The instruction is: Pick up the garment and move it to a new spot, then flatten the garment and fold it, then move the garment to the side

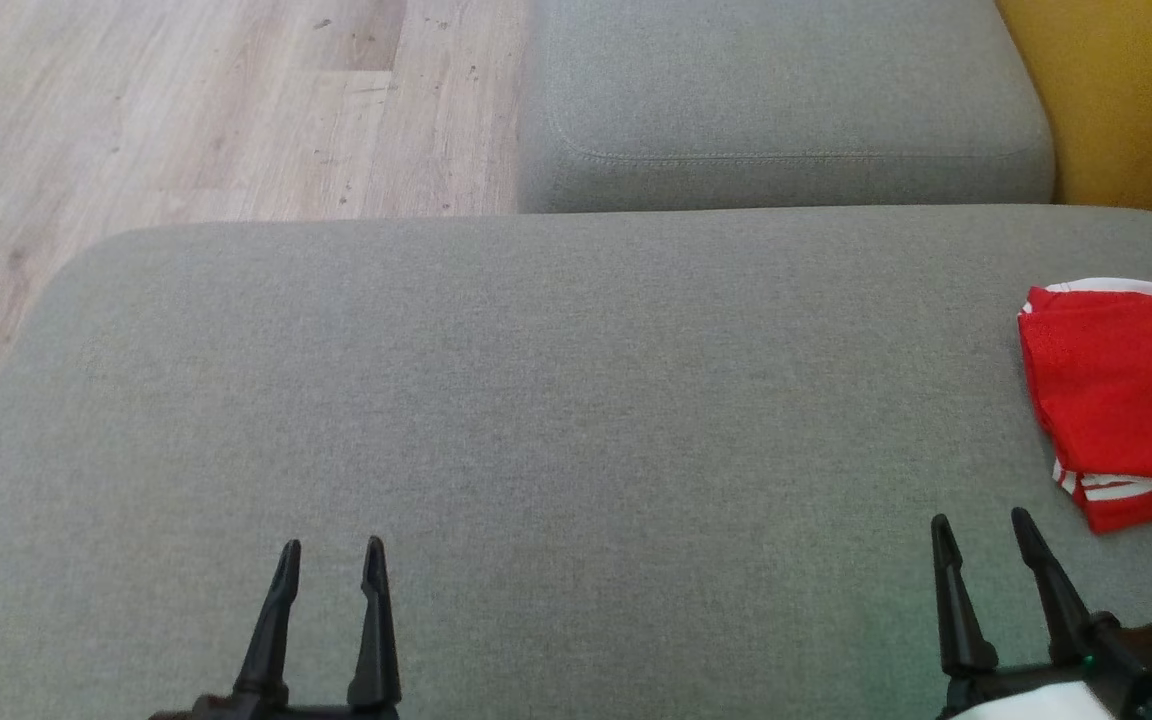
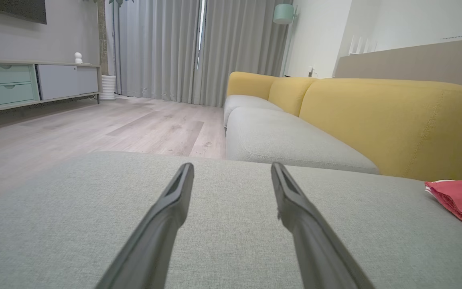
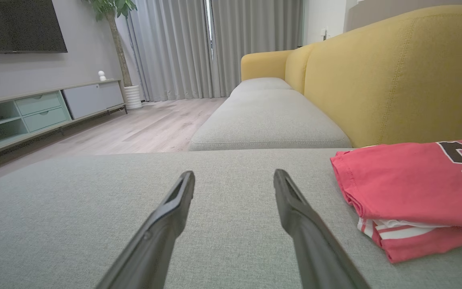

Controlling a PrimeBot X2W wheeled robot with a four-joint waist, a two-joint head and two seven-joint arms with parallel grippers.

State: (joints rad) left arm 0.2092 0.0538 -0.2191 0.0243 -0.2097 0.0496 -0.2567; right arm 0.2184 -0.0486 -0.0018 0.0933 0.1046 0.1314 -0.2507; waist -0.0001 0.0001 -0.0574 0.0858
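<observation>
The red jersey (image 1: 1126,400) lies folded aside on the grey sofa cushion (image 1: 536,400), so the task looks finished; left tool (image 1: 333,545) and right tool (image 1: 980,517) spread wide, empty.

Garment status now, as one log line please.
garment: folded, lying at right on grey cushion | left gripper: open, empty | right gripper: open, empty

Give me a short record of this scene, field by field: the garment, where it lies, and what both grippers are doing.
garment: red with white trim, folded
place: right end of the grey cushion, near the yellow backrest
left gripper: fingers apart, holding nothing
right gripper: fingers apart, holding nothing, garment to its right
contact: neither gripper touches the garment
</observation>
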